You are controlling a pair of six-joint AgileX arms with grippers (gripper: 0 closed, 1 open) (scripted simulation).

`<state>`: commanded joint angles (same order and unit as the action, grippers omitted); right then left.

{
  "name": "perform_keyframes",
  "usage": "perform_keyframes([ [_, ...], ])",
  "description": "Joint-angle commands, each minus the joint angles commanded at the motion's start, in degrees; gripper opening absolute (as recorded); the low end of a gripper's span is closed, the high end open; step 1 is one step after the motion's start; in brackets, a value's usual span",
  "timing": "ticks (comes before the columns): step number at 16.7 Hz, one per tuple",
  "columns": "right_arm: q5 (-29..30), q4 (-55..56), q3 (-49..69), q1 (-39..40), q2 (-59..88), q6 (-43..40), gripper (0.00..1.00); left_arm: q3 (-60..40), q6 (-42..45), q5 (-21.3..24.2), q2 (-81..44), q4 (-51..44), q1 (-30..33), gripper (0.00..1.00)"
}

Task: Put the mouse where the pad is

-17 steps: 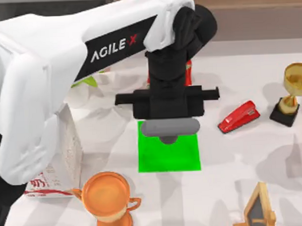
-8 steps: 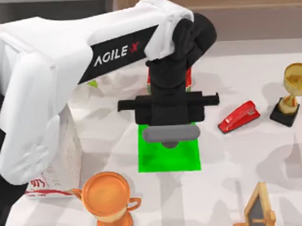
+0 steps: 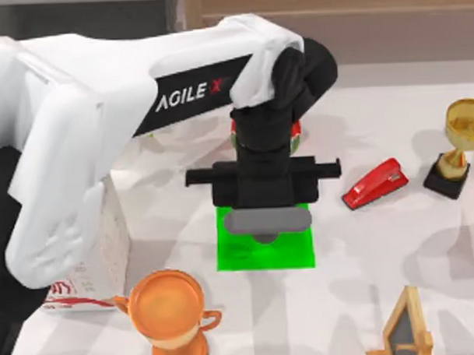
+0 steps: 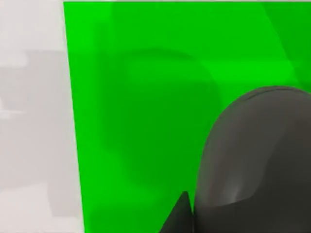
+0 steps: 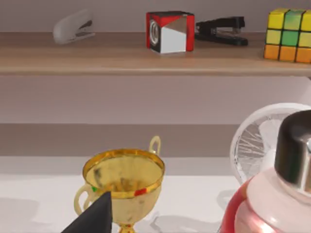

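Note:
The pad [image 3: 247, 255] is a bright green square lying flat at the table's middle. My left gripper [image 3: 261, 209] hangs over the pad's far half, shut on the grey mouse [image 3: 268, 221], which sits crosswise under the black gripper body. In the left wrist view the dark grey mouse [image 4: 257, 160] is close above the green pad [image 4: 146, 121], beside one black fingertip [image 4: 180, 216]. Whether the mouse touches the pad I cannot tell. A dark fingertip [image 5: 95, 216] of my right gripper shows in the right wrist view, facing a gold trophy [image 5: 124, 177].
A red stapler [image 3: 374, 183] and a gold trophy [image 3: 458, 142] stand right of the pad. An orange cup [image 3: 167, 308] and a white carton [image 3: 95, 252] are at the front left, a small wooden board [image 3: 406, 327] at the front right. The watermelon-patterned pot [image 3: 296, 132] is behind the left arm.
My left gripper has carried the mouse toward the table's front, farther over the pad. The pad and the other objects have stayed put.

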<state>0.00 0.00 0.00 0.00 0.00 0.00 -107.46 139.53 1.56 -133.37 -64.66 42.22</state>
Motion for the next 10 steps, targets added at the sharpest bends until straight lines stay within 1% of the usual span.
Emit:
perform_keyframes([
  [3,0.0,0.0,0.0,0.0,0.0,0.0,1.0,0.0,0.0,0.0,0.0,0.0,0.0,0.0],
  [10,0.0,0.0,0.0,0.0,0.0,0.0,1.0,0.0,0.0,0.0,0.0,0.0,0.0,0.53],
])
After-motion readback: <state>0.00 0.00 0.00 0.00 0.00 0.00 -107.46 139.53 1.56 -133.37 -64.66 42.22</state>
